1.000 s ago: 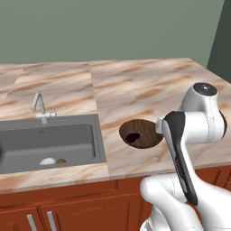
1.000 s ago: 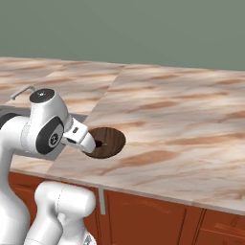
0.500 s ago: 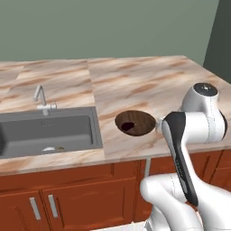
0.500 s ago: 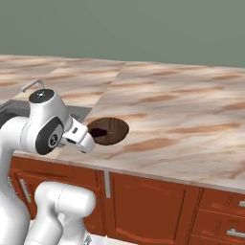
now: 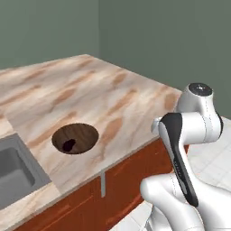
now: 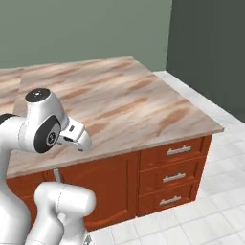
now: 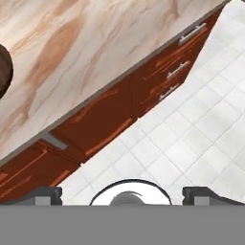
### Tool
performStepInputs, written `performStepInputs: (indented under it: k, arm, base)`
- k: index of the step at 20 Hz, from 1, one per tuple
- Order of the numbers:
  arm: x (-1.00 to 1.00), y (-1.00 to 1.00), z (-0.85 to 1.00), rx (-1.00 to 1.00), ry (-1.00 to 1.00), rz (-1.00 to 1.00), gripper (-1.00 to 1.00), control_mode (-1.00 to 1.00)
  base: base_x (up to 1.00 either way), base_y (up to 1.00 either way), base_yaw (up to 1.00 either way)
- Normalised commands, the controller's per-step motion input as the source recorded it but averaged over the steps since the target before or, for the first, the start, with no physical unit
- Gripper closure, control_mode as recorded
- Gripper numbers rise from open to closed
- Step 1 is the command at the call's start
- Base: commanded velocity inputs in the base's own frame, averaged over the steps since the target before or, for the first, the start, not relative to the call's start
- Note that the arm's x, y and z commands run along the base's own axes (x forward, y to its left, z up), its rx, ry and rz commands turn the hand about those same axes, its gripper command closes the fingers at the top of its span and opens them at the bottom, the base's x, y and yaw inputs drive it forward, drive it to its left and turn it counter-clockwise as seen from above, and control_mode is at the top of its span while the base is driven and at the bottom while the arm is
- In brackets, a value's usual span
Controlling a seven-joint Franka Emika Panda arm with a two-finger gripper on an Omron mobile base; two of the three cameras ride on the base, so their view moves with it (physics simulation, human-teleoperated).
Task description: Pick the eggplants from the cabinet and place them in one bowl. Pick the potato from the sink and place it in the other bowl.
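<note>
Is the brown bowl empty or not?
Not empty: the bowl holds one dark eggplant near its left side.

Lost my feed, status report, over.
Gripper open, empty, over the floor by the drawers. One eggplant in the brown bowl. Sink at counter's left. Nothing in the way.

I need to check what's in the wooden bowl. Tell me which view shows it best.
The left base view: the whole wooden bowl sits open on the counter, with one dark eggplant inside. The hand view catches a sliver of its rim at the edge.
</note>
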Motion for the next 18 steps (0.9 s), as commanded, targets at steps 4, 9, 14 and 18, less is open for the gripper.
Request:
performStepInputs:
  k: [4,9,14,18]
  arm:
    - [0.0,0.0,0.0,0.0,0.0,0.0,-1.0,1.0]
    - [0.0,0.0,0.0,0.0,0.0,0.0,-1.0,1.0]
    - [0.0,0.0,0.0,0.0,0.0,0.0,-1.0,1.0]
    - [0.0,0.0,0.0,0.0,0.0,0.0,-1.0,1.0]
  base:
    - [0.0,0.01,-1.0]
    - [0.0,0.01,-1.0]
    - [0.0,0.01,-1.0]
    - [0.0,0.01,-1.0]
